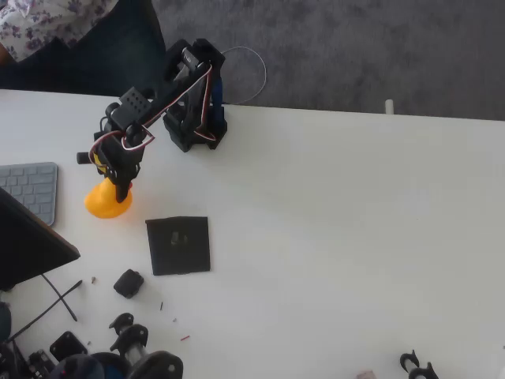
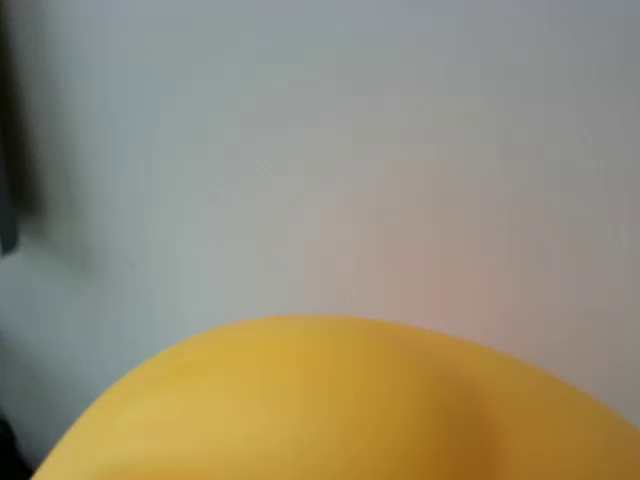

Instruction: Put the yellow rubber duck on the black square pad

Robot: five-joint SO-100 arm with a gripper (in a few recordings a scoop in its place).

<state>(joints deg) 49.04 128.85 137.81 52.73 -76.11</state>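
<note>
Gripper point(image 1: 122, 189) sits on yellow rubber duck point(image 1: 106, 201); you can't tell clamp state. Black square pad point(image 1: 178, 245) lies lower-right, near, overhead view.

Yellow duck point(image 1: 106, 202), black pad point(image 1: 178, 245)

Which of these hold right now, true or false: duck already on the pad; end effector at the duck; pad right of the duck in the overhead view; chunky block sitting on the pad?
1. The yellow rubber duck lies on the black square pad. False: it sits on the white table, apart from the pad.
2. The end effector is at the duck. True.
3. In the overhead view the pad is right of and below the duck. True.
4. The small black block sits on the pad. False: it is on the table below the pad's left corner.
</note>
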